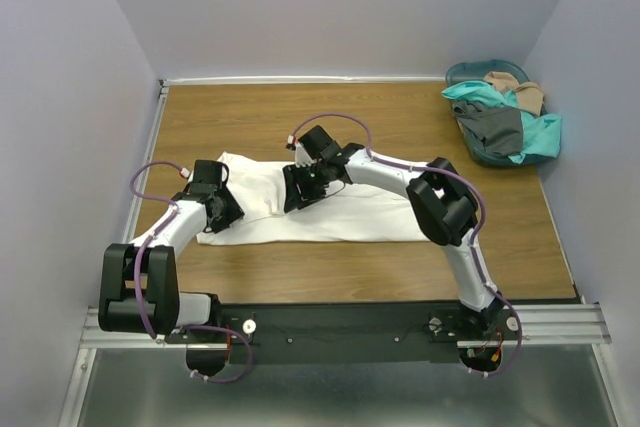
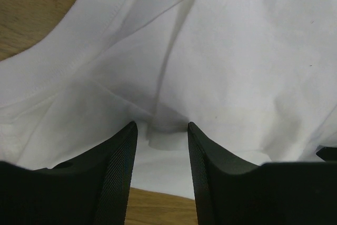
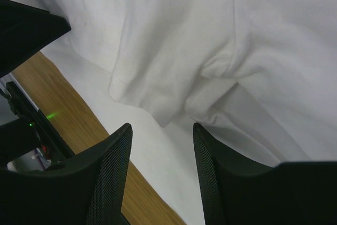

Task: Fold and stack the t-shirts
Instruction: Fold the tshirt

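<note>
At the left end of the white shirt (image 1: 350,212) our left claw (image 2: 162,126) points down at the cloth. Its 2 fingers are spread, with a raised pucker (image 2: 158,110) of fabric just ahead of the tips and nothing pinched, as far as we can see.

The shirt lies flat on the desk (image 1: 300,117), about midway between the far and near edges and somewhat toward the left edge. Its long axis runs parallel to the near edge.

Our right claw (image 3: 161,127) sits over the shirt near its middle, toward the far long edge. It is spread too, and a doubled flap (image 3: 147,88) of cloth lies just ahead of the gap.

So both claws stand on the left half, 1 at the end and 1 near the middle, and the free length of cloth runs away to the right. We judge the coming pinch depends on that. Each arm is nearest its own fold, and any lift would carry cloth along or across that left-right axis.

The other shirts, teal (image 1: 540,132), grey (image 1: 495,127) and tan (image 1: 520,92), are heaped in the basket (image 1: 480,75) at the far right corner, well apart from both claws.
</note>
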Controlling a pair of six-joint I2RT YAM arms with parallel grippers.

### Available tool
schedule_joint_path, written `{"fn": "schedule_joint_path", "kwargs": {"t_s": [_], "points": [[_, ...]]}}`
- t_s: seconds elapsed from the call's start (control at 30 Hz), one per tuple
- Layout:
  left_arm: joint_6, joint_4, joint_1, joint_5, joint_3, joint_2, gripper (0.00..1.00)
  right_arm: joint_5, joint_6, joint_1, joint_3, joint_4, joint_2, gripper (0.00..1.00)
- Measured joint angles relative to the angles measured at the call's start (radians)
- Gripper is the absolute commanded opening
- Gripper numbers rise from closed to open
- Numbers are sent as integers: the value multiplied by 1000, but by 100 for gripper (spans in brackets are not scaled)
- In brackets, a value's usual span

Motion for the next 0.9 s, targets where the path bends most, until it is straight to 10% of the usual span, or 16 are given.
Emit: {"fn": "schedule_joint_path", "kwargs": {"t_s": [0.67, 0.9], "points": [[5, 25, 0, -2, 0, 22, 22, -21, 37, 21, 56, 10, 69, 30], [5, 34, 0, 0, 0, 25, 23, -21, 45, 21, 75, 11, 88, 0]]}}
